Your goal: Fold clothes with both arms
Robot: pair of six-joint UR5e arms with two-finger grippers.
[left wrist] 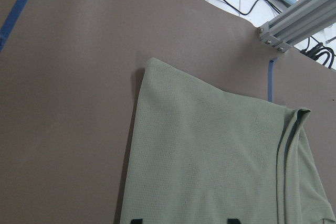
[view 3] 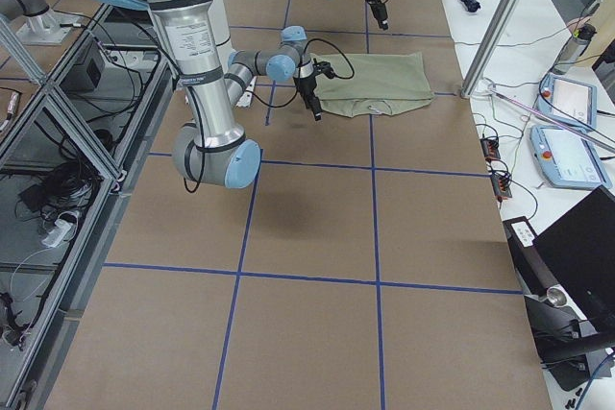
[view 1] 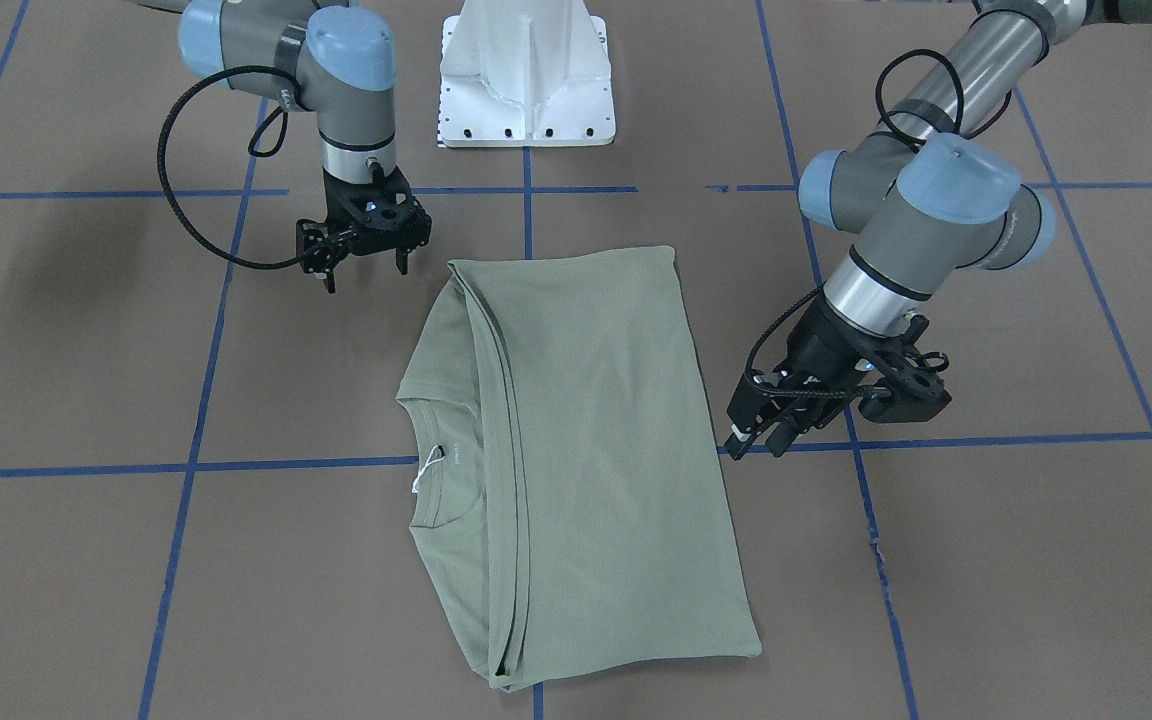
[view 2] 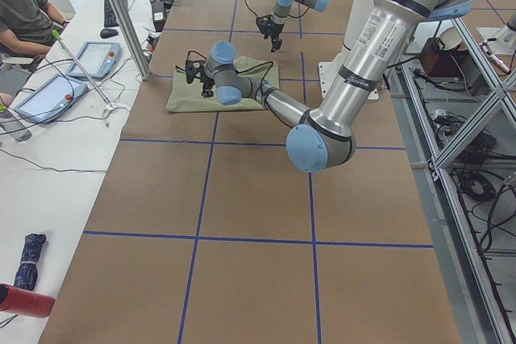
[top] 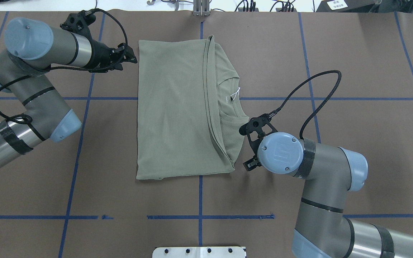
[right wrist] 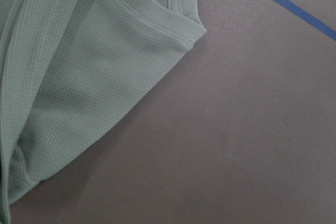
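Lying folded mid-table, the shirt (top: 177,107) sits between the left gripper (view 1: 756,440) and right gripper (view 1: 366,272), both spread and empty; pinching only its top layer would likely drag the fold apart

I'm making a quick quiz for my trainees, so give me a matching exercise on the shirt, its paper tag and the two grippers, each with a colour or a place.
Things:
1. shirt
2. paper tag
3. left gripper
4. right gripper

Colour or place:
A. white
B. beside the shirt's corner nearer the robot
C. pale green
D. beside the shirt's corner farther from the robot

Pairs: 1-C, 2-A, 3-D, 4-B.
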